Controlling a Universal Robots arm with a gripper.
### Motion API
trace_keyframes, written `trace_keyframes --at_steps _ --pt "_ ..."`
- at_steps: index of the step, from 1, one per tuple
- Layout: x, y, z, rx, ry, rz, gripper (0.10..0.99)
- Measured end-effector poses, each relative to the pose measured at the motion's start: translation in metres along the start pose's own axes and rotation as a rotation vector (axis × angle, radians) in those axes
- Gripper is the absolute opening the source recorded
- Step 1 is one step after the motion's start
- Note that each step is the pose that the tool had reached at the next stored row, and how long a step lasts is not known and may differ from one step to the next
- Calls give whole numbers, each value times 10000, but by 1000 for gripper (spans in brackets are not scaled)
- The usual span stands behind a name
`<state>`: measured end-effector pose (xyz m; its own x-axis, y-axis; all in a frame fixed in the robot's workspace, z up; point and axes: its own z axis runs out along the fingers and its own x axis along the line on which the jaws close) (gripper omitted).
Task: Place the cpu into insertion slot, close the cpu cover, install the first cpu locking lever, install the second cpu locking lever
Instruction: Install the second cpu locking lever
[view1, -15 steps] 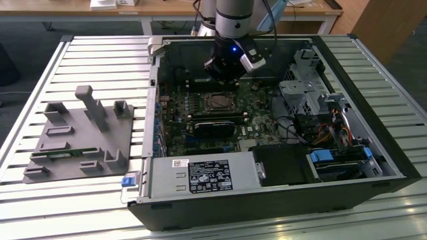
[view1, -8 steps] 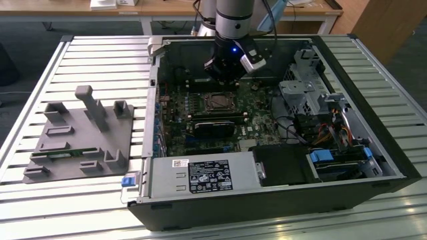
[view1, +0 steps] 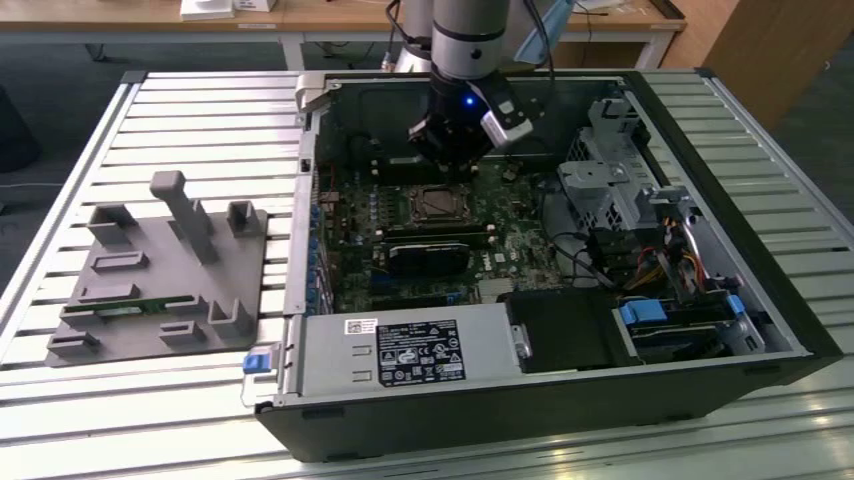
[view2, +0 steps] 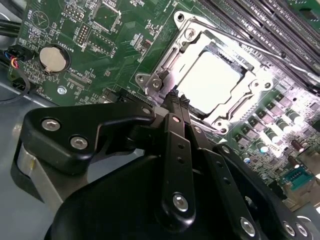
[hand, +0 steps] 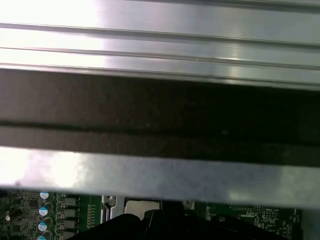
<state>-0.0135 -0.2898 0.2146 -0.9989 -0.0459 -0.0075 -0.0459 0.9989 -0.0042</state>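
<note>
My pincer (view2: 176, 96) is pinched narrow w/ nothing in it, tips just beside the cpu cover (view2: 260, 82). The cover lies flat over the cpu (view2: 209, 82) in the insertion slot (view1: 437, 203), mid board, so it can't slip out.

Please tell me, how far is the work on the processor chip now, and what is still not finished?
Done: the chip lies in its socket with the metal cover frame closed over it. In hand: the gripper hovers at the socket's edge, fingers together, holding nothing. Left: whether either locking lever is hooked down, I cannot tell.
</note>
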Motion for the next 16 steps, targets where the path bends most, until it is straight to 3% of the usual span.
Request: trace_keyframes --at_steps 11,16 --pt "3 -55 -9 2 2 2 118" --pt "2 -59 -146 2 1 1 118"
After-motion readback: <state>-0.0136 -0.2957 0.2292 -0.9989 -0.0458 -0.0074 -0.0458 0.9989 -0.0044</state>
